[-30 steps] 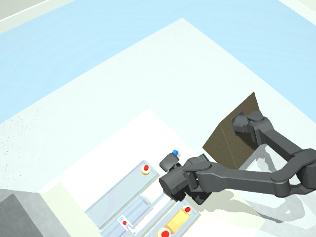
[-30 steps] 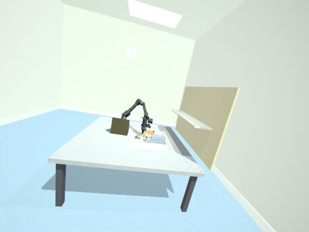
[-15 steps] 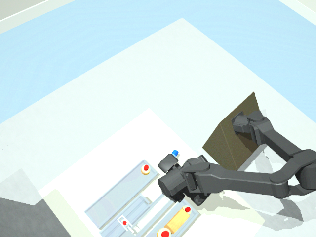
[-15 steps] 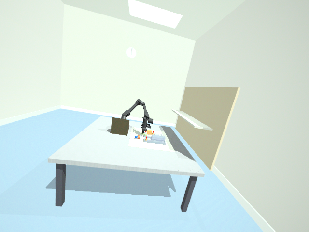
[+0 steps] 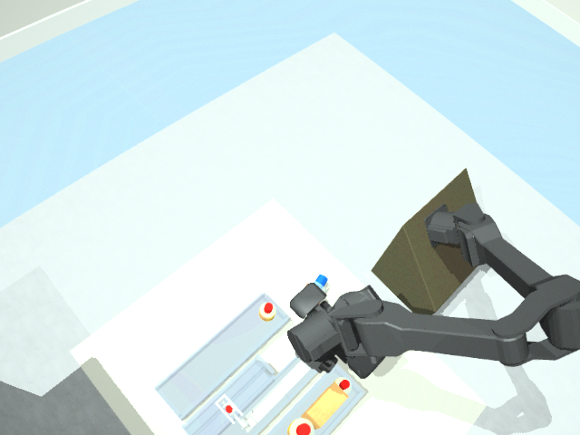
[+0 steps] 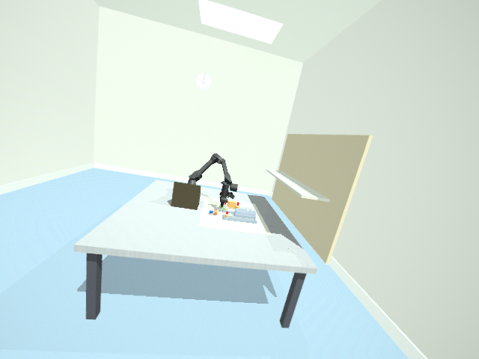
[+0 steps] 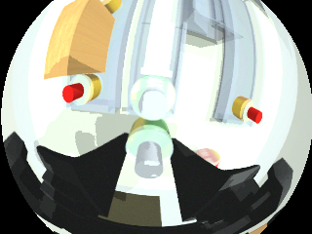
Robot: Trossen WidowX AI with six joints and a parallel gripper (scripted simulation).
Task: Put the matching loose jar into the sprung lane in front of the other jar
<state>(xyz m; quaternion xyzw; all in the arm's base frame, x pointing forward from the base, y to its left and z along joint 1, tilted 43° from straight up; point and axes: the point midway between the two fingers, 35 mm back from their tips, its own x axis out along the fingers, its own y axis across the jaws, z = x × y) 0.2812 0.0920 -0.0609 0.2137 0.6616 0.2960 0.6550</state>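
Because the smooth, rigid-looking jar (image 7: 150, 141) could slip — best held around its body, below the cap — the tool (image 7: 150, 139) (image 6: 222, 205) grips it at the front of the middle lane, just before the matching jar (image 7: 153, 97).

Your gripper (image 5: 306, 360) (image 6: 222, 204) (image 7: 150, 139) points down, fingers closed on something, with your arm (image 5: 421, 327) (image 6: 216, 157) arched above it

The held jar (image 7: 149, 146) is pale green with a grey lid. Black end effector (image 5: 323, 348) (image 6: 222, 203) (image 7: 150, 139). The block (image 5: 326, 405) (image 6: 231, 204) (image 7: 80, 41) is orange-tan with streaked grain; the floor (image 5: 187, 46) (image 6: 174, 324), light blue; the box (image 5: 417, 266) (image 6: 185, 195), dark olive-brown.
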